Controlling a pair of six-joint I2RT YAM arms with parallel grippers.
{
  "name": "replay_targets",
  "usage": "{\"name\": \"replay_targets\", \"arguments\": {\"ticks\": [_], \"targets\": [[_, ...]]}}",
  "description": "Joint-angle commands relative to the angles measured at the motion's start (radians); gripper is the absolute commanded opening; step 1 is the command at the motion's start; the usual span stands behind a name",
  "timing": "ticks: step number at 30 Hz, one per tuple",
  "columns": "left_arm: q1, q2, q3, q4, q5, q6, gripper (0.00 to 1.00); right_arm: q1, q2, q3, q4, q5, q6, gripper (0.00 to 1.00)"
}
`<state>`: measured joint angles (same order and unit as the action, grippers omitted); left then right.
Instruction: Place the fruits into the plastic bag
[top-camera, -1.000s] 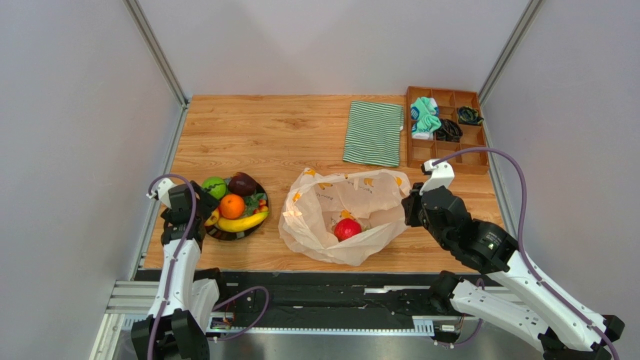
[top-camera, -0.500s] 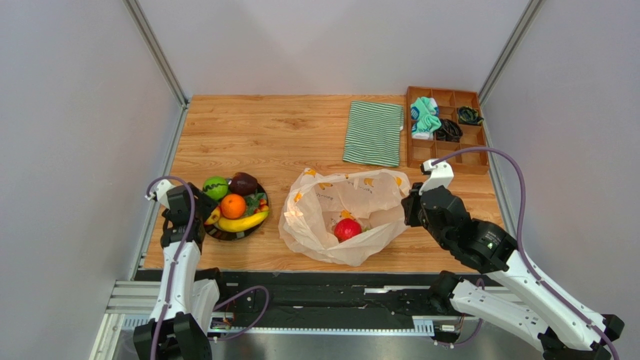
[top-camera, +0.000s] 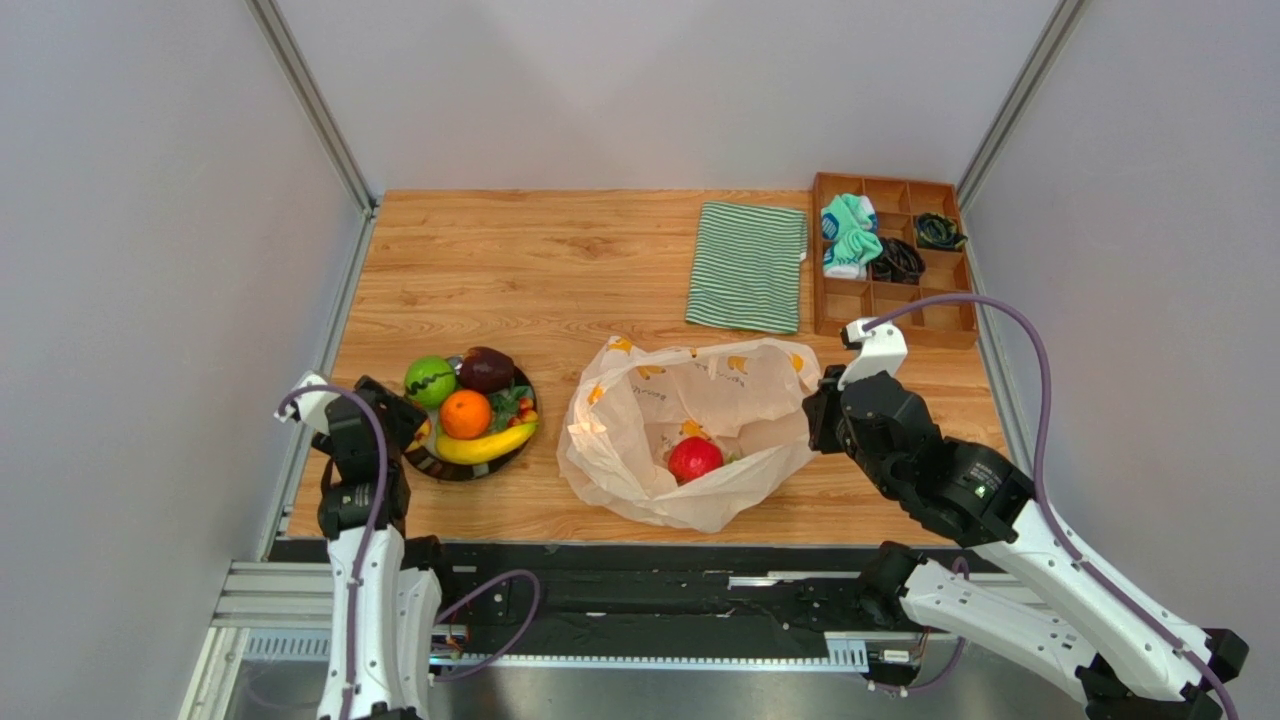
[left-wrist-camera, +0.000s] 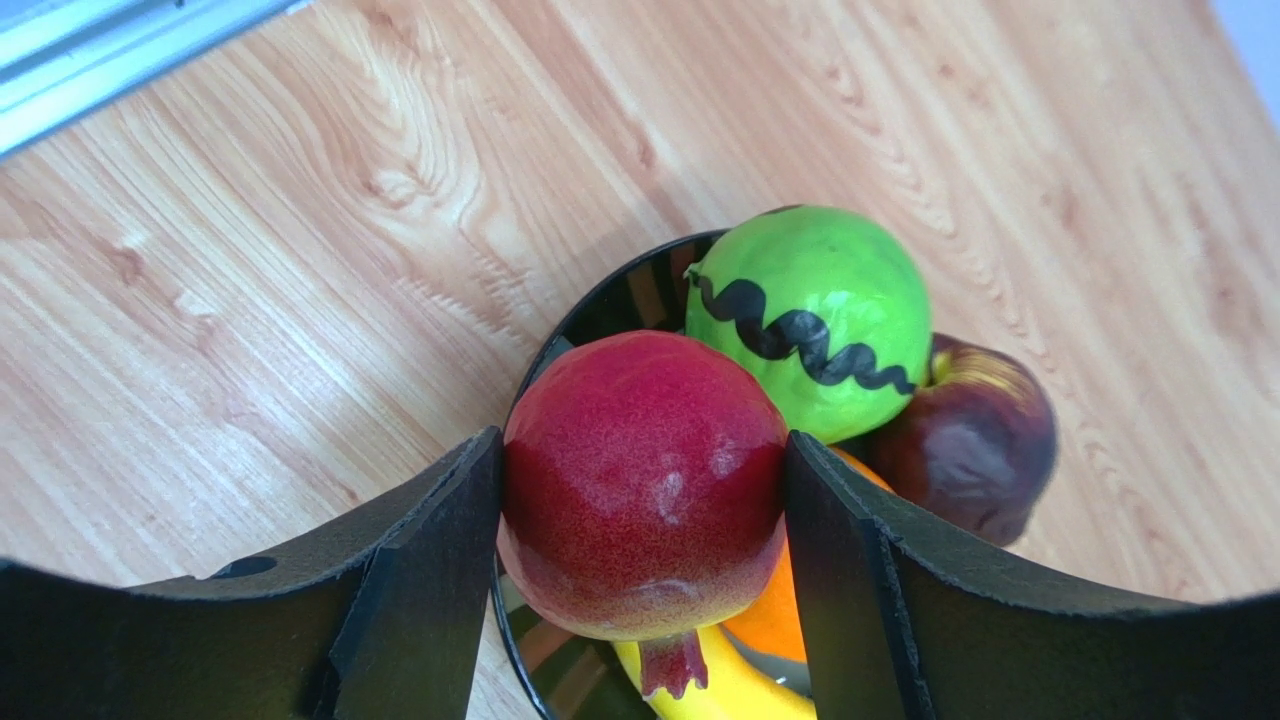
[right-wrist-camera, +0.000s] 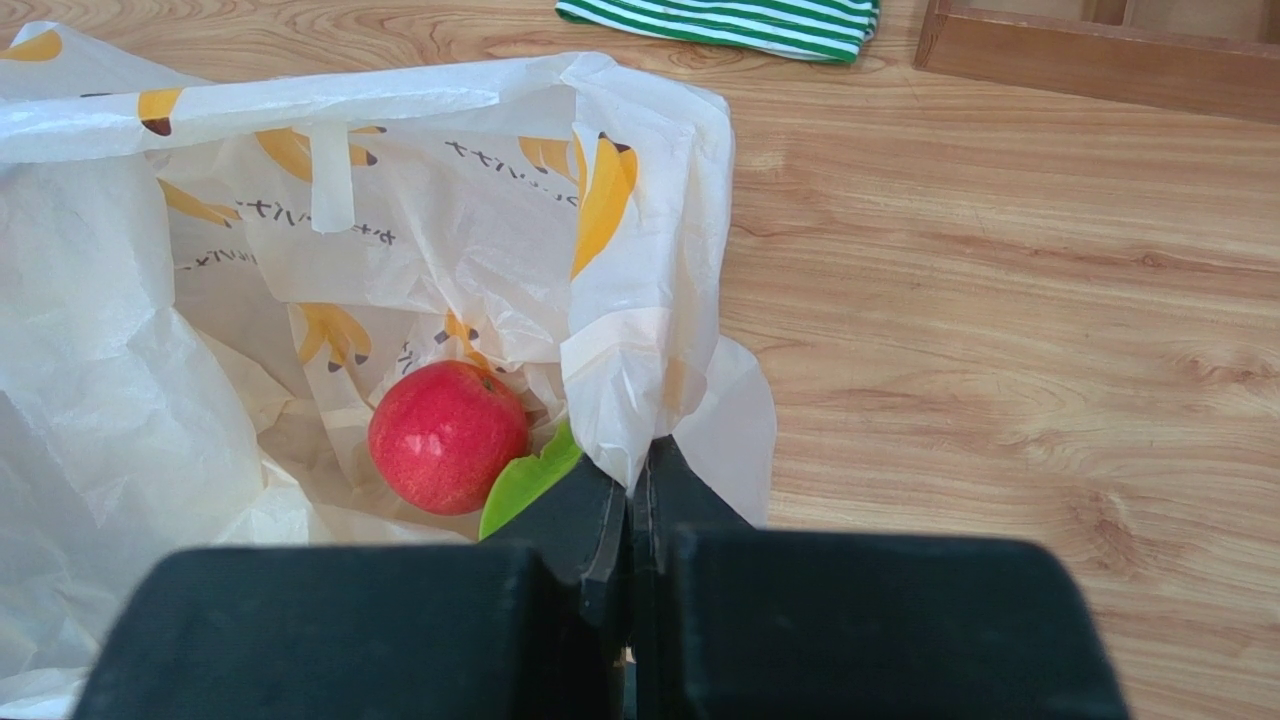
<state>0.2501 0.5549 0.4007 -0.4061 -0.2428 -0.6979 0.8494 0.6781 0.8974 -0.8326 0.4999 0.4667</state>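
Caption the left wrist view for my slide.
Left gripper grips a red pomegranate at the black bowl, green fruit behind.

Fruits: 1 pomegranate (left-wrist-camera: 639, 495) in left hand (left-wrist-camera: 643, 450), 4 other fruits (left-wrist-camera: 807, 323) just beyond it, 1 apple (right-wrist-camera: 446, 435) ahead of right hand (right-wrist-camera: 628, 488). 1 bag (right-wrist-camera: 135, 360).

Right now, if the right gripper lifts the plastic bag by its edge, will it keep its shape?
Probably not: the plastic bag looks thin and crinkled, so it should sag. The red apple inside would likely roll to the lowest fold. It seems light.
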Motion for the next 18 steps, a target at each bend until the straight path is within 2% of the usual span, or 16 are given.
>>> {"name": "replay_targets", "arguments": {"ticks": [1,5,10,13,18], "targets": [[0.008,-0.110,0.041,-0.062,-0.023,0.014,0.51,-0.003,-0.008,0.003,0.027,0.011,0.007,0.00],[0.009,-0.179,0.069,-0.051,0.084,0.063,0.47,-0.003,0.001,0.005,0.036,0.003,0.009,0.00],[0.009,-0.182,0.145,-0.042,0.241,0.119,0.42,-0.003,0.003,0.006,0.047,-0.007,0.009,0.00],[0.008,-0.176,0.188,-0.016,0.386,0.118,0.38,-0.003,-0.002,0.006,0.049,-0.011,0.009,0.00],[-0.008,-0.176,0.262,0.029,0.517,0.094,0.32,-0.003,0.000,0.003,0.053,-0.017,0.012,0.00]]}}
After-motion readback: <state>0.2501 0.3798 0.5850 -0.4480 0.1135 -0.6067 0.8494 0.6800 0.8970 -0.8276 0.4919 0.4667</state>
